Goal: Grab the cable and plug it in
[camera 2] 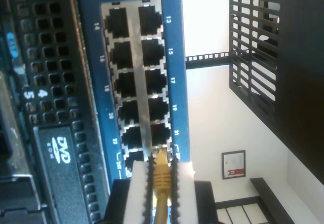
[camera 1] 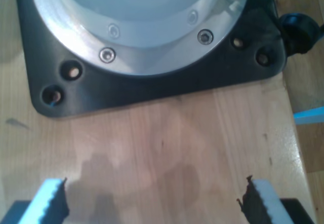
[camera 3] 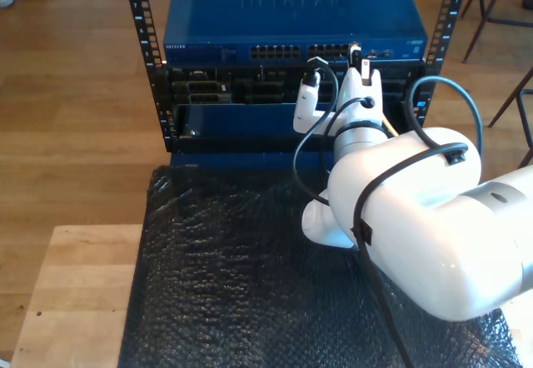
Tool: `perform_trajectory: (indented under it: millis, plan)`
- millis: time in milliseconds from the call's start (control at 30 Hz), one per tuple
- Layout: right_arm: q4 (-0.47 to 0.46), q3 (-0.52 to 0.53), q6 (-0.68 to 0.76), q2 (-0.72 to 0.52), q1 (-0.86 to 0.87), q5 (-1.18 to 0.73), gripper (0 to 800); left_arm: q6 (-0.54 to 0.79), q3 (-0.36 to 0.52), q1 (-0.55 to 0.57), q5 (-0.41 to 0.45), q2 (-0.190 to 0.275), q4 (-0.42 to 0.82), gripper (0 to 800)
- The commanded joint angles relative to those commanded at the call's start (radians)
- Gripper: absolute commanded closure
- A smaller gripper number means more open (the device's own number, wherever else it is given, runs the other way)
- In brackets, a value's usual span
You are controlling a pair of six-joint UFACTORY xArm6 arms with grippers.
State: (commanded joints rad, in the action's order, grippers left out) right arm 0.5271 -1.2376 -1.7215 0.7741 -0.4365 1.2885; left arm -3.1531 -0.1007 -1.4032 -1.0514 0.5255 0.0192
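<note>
Now 2nd: my second gripper [camera 2: 162, 183] fingers [camera 2: 137, 183] tight on cable [camera 2: 161, 176].

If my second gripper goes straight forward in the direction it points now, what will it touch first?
Probably the blue switch: my second gripper holds the yellow cable, whose plug tip sits right at a socket near port 21. Exact depth is unclear.

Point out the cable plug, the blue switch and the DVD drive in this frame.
cable plug [camera 2: 161, 176], second wrist view, on its yellow boot between the tool's pads.
switch [camera 2: 91, 57], second wrist view, on its blue face beside the ports.
DVD drive [camera 2: 61, 155], second wrist view, on its logo.
</note>
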Motion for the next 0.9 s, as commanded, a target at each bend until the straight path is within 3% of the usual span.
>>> perform_trajectory:
  millis: [833, 900]
  plan:
    - [-0.003, -0.026, 0.005, 0.014, 0.012, 0.002, 800, 0.0, 0.0, 0.0, 0.0, 0.0, 0.0, 0]
    - [-0.003, -0.025, 0.006, 0.012, 0.014, 0.002, 748, 0.0, 0.0, 0.0, 0.0, 0.0, 0.0, 0]
